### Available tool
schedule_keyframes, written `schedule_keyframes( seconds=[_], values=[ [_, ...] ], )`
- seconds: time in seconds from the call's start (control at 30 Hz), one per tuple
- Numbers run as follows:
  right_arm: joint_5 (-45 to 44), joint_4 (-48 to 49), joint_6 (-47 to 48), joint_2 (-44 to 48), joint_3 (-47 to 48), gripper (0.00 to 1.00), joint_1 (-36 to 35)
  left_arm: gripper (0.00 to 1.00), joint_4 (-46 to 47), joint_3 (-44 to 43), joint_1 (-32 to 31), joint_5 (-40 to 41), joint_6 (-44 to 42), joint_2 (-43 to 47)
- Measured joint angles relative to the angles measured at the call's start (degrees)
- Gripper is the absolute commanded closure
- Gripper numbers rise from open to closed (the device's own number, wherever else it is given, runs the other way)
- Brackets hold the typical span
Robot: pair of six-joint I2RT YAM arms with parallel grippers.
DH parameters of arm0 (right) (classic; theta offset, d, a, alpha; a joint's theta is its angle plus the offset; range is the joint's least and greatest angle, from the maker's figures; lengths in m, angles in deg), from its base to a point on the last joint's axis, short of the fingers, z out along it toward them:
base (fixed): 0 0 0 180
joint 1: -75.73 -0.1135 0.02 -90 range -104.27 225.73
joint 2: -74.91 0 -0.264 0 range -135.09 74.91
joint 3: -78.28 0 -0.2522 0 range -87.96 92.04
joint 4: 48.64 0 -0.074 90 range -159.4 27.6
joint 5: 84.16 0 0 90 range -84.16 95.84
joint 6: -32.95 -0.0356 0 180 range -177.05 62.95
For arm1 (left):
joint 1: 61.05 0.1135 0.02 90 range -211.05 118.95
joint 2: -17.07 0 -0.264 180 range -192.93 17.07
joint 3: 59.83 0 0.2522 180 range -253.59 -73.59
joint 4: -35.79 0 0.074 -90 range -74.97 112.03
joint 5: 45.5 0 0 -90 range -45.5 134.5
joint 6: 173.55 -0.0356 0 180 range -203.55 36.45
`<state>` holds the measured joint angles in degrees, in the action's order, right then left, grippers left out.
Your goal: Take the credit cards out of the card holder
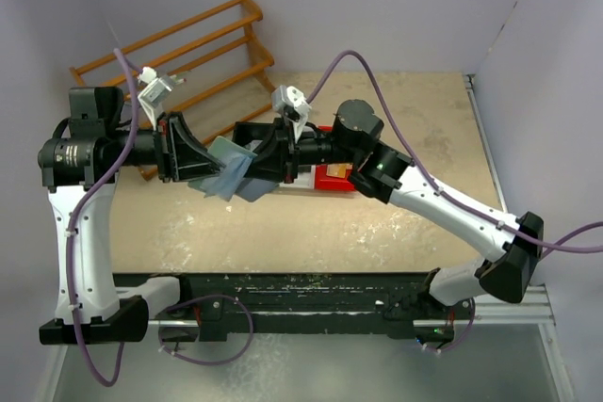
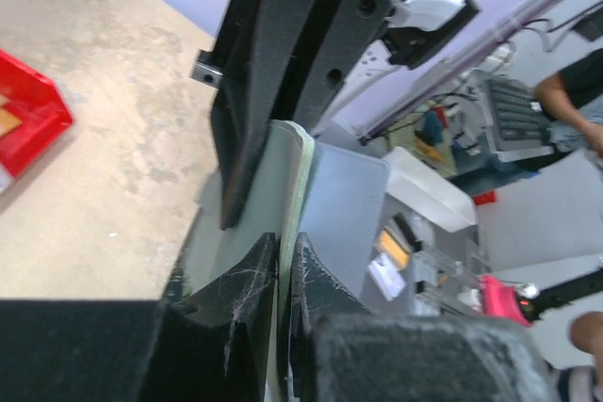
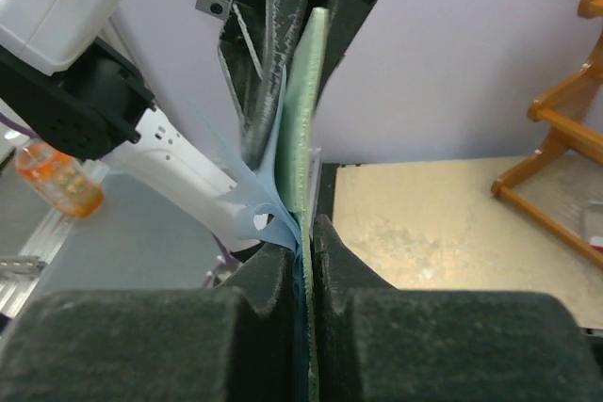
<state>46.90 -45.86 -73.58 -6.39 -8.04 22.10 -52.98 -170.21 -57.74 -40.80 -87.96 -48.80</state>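
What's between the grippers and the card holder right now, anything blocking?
Nothing visible. The left gripper and the right gripper are each already pinched on the card holder, from opposite sides, holding it up between them.

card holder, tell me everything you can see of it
The card holder is a thin, soft-looking wallet that folds like a book, pale grey-green with blue-grey panels. It is held up off the table between the two arms, partly opened, its flaps fanning apart. The left pincer is shut on one edge and the right pincer is shut on the opposite side, each gripping it edge-on. Nothing else touches it.
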Motion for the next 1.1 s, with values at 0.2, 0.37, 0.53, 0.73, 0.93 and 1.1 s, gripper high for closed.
schedule_keyframes(
  seconds=[0.2,0.37,0.53,0.73,0.93,1.1],
  values=[
    [-1.2,-4.1,-2.4,-2.5,2.8,1.0,-0.1,0.36,-2.3,-1.1,-0.1,12.4,-6.7,0.3],
    [-9.2,-14.7,-3.0,-7.9,12.4,1.0,-0.4,0.2,3.0,1.6,-0.1,25.4,-10.3,5.3],
    [-17.4,-25.0,-4.3,-14.1,22.7,1.0,-0.5,0.16,7.4,4.9,-0.1,32.1,-13.2,12.4],
    [-24.3,-32.6,-5.6,-15.9,25.4,1.0,-2.1,0.16,11.2,9.4,-0.1,35.1,-15.3,15.1],
    [-26.6,-35.1,-6.8,-16.2,27.6,1.0,-4.6,0.18,15.6,16.8,-0.1,39.8,-15.7,15.3],
    [-26.7,-35.1,-7.7,-16.3,28.1,1.0,-5.4,0.48,17.2,19.0,-0.1,41.2,-15.3,15.6]
  ],
)
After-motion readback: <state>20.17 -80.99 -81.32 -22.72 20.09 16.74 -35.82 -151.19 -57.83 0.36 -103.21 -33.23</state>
